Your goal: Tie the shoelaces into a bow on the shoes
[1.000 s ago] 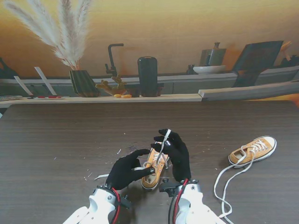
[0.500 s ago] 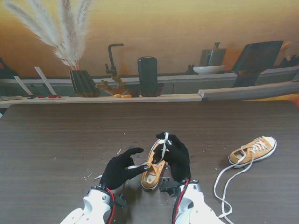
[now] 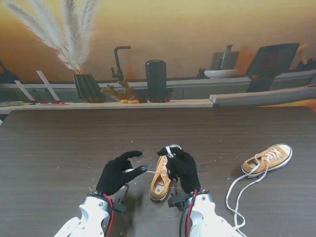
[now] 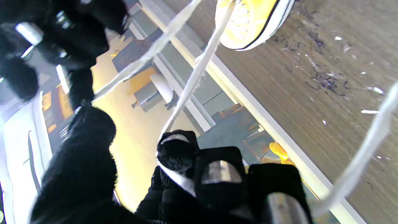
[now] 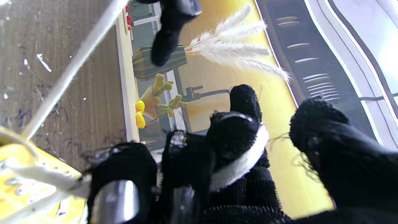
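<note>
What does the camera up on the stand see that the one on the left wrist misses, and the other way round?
Only the stand view shows the whole scene: a second shoe off to the right with its lace trailing loose over the table, and the left hand and right hand either side of the near shoe.

Only the left wrist view shows, up close, the white lace running between the left hand's fingers.

Both show the near shoe, the dark table and the white lace drawn between the hands.

One high view, two close wrist views.
The stand camera looks down on the yellow shoe [image 3: 161,178] — both wrist cameras sit close beside it, sharing it.
</note>
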Controlling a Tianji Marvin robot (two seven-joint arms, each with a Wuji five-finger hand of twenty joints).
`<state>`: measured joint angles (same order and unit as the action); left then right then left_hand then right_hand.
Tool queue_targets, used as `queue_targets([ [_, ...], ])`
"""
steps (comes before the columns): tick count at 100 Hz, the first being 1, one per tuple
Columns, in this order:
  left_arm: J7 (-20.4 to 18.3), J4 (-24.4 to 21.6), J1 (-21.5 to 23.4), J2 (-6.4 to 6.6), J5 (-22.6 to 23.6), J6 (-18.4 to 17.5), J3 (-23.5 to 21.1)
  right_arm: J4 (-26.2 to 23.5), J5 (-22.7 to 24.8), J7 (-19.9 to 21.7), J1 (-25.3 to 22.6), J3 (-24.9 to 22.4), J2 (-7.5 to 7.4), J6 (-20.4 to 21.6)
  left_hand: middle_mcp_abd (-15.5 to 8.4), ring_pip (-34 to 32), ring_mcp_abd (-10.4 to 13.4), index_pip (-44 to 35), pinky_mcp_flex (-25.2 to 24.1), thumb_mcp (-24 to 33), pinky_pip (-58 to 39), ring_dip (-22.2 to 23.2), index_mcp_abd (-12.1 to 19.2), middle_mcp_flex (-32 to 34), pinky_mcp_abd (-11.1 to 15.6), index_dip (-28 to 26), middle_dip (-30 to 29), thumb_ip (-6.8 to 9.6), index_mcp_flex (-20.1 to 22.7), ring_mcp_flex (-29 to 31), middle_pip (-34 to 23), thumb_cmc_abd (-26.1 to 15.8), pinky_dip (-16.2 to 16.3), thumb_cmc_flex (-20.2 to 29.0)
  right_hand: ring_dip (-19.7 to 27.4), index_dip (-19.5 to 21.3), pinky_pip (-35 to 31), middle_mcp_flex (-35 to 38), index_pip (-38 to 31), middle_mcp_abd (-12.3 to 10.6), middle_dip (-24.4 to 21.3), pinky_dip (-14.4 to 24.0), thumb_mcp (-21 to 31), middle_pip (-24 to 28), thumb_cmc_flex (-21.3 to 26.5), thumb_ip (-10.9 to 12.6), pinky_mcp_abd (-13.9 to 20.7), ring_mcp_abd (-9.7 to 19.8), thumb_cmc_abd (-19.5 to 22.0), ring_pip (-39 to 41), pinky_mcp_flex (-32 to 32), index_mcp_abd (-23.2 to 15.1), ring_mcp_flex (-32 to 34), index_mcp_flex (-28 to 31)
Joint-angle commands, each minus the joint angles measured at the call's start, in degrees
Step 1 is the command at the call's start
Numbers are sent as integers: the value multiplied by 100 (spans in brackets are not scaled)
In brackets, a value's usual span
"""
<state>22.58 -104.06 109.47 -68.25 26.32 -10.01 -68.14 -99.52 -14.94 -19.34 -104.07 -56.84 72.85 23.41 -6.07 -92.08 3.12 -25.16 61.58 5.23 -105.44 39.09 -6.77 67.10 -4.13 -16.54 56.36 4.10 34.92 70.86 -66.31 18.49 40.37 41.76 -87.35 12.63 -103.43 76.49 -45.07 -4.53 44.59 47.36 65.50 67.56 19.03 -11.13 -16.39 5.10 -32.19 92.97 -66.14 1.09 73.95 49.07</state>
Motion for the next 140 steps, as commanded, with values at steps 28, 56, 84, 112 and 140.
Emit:
queue_targets([
  [28, -821, -485, -243, 92, -793, -630, -457, 363, 614, 43, 307, 46, -56, -204, -21, -424, -155, -295, 173, 852, -1454, -7, 179, 477, 144, -173, -211, -84, 436, 218, -391, -120, 104, -100, -261, 367, -1654, 21, 462, 265, 341, 632, -318, 251, -317, 166, 698, 1787, -180, 521, -336, -273, 110, -101],
  [56, -1617, -612, -719, 171, -1892, -778, -461, 496, 1334, 311, 480, 72, -193, -354, 37, -493, -255, -374, 183, 972, -1454, 14, 203, 605, 52, -203, -233, -141, 552, 219, -399, -53, 192, -30, -261, 207, -1654, -713, 644, 181, 652, 585, -450, 515, -796, -21, 1042, 2018, -797, 435, -365, -145, 104, -947],
  [84, -1812, -766, -1066, 196, -2117, -852, -287, 591, 1610, 264, 610, 130, -194, -517, 30, -536, -277, -418, 188, 1071, -1454, 16, 259, 656, 34, -219, -252, -185, 621, 216, -404, -36, 308, -22, -261, 185, -1654, -958, 655, 175, 736, 575, -393, 654, -878, -56, 1163, 2112, -937, 419, -378, -42, 92, -1282],
  [112, -1727, -811, -1639, 156, -2015, -861, 173, 677, 1945, 421, 777, 237, -259, -612, 6, -537, -235, -467, 191, 1122, -1454, 7, 317, 663, 88, -240, -256, -217, 662, 216, -405, -35, 327, -75, -261, 181, -1654, -906, 608, 182, 742, 618, -372, 687, -858, -60, 1142, 2149, -961, 459, -380, -39, 91, -1170],
  [140, -1362, -360, -2527, 2, -1713, -762, 861, 753, 2066, 695, 923, 357, -335, -569, -33, -539, -185, -550, 194, 1167, -1454, 5, 398, 684, 154, -277, -256, -225, 709, 217, -401, -44, 315, -145, -261, 233, -1654, -372, 355, 138, 743, 848, -190, 692, -628, -37, 1062, 2304, -1146, 642, -398, -386, 115, -255],
])
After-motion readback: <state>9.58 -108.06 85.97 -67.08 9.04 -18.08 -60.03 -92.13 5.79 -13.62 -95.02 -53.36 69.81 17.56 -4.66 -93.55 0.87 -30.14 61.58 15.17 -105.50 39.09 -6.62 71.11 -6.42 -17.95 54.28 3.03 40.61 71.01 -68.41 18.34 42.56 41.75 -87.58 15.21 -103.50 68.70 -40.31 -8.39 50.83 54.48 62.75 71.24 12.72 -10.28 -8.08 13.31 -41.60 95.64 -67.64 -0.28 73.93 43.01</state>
